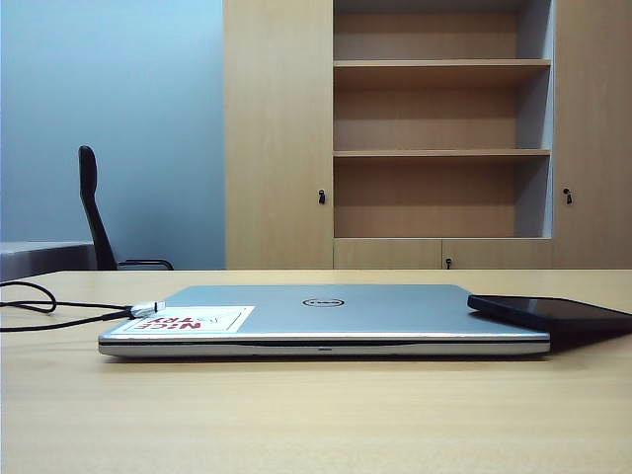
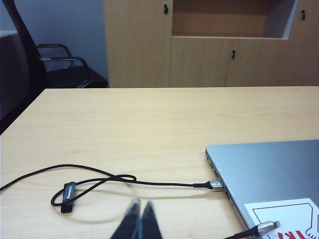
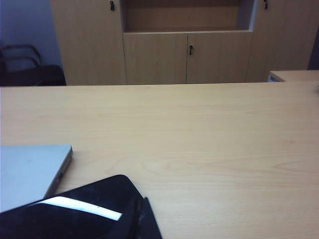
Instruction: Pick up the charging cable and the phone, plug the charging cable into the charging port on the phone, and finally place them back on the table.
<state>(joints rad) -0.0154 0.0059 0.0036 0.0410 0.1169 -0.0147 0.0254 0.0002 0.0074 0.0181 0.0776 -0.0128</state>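
table (image 1: 316, 415) | left end effector (image 2: 138, 219) closed, empty | right end effector (image 3: 148, 219) closed, empty

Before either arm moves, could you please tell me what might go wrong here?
The phone overhangs the closed laptop edge, so a nudge from the shut right gripper could tip it onto the table. The charging cable plug rests loosely on the lid and may slide away from the shut left gripper. Its looped cord could snag.

Bare tabletop (image 1: 316, 415) lay open before the laptop (image 1: 326, 321); the cable (image 2: 99, 180) sprawled beside its left edge.
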